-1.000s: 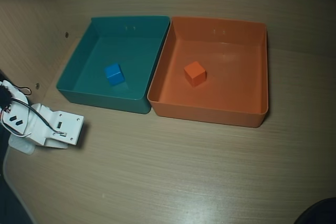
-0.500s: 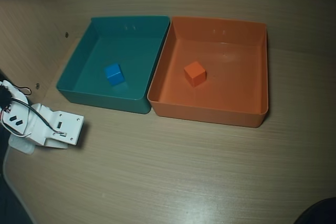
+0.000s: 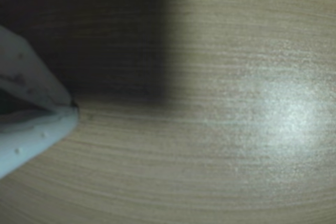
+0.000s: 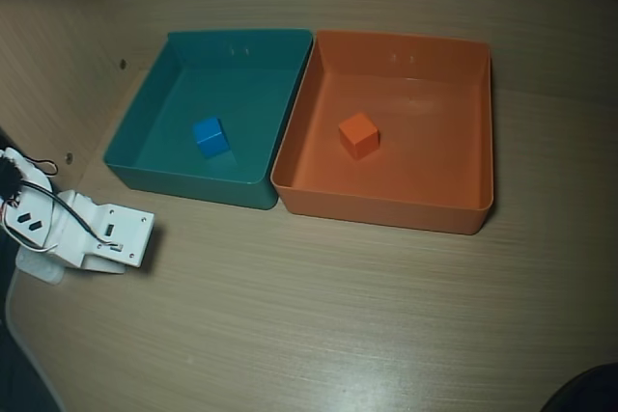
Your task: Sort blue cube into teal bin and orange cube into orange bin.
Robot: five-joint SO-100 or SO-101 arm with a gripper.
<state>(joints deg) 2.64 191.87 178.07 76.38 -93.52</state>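
In the overhead view the blue cube (image 4: 210, 136) lies on the floor of the teal bin (image 4: 183, 178). The orange cube (image 4: 358, 134) rests inside the orange bin (image 4: 386, 211), which stands against the teal bin's right wall. My white gripper (image 4: 143, 240) sits low over the table at the left edge, below and left of the teal bin, clear of both bins. The wrist view shows the gripper (image 3: 73, 109) with its two white fingers meeting at the tips over bare wood, holding nothing. Neither cube nor bin appears in that view.
The wooden table (image 4: 338, 315) stretches wide in front of the bins. Its rounded front-left edge (image 4: 19, 335) runs just below the arm. A dark object (image 4: 584, 393) pokes in at the bottom right corner.
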